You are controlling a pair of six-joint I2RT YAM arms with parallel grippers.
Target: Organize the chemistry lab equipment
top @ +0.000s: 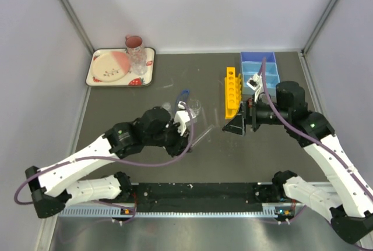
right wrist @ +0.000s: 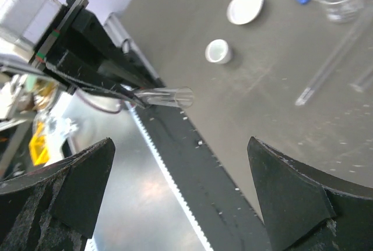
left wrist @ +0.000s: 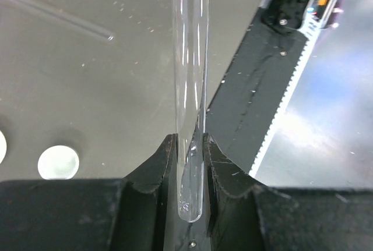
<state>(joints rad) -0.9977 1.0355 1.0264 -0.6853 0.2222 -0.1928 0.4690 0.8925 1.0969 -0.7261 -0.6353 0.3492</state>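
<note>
Glass test tube (left wrist: 189, 117) sits pinched between the fingers of my left gripper (left wrist: 190, 163), its rounded end poking out just behind them and its length running out ahead. My right gripper (right wrist: 180, 146) is spread wide, holding nothing, just beside the yellow rack (top: 232, 92).

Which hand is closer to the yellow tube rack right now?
Right. The right hand is open at the near end of the yellow tube rack; the left hand is off to its left, gripping a glass tube.
</note>
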